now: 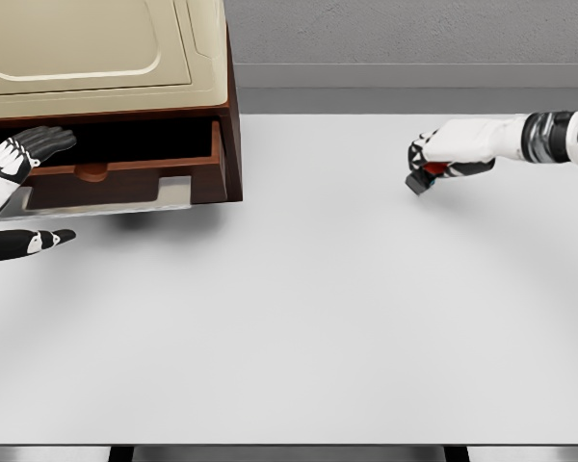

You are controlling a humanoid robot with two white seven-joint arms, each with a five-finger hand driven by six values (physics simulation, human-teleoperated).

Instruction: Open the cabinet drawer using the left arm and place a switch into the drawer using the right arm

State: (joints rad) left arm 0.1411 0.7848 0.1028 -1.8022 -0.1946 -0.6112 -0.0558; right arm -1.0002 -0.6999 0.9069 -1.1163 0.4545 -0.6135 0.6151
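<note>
One small dark-and-red switch [426, 177]

bright, even, slightly soft render; faint shadows under the cabinet [125, 106] on the white table [318, 318].

Brown cabinet drawer [125, 166] stands partly pulled out at upper left, while the small dark-and-red switch [426, 177] sits far right.

White table [318, 318], grey wall [414, 34]
</note>
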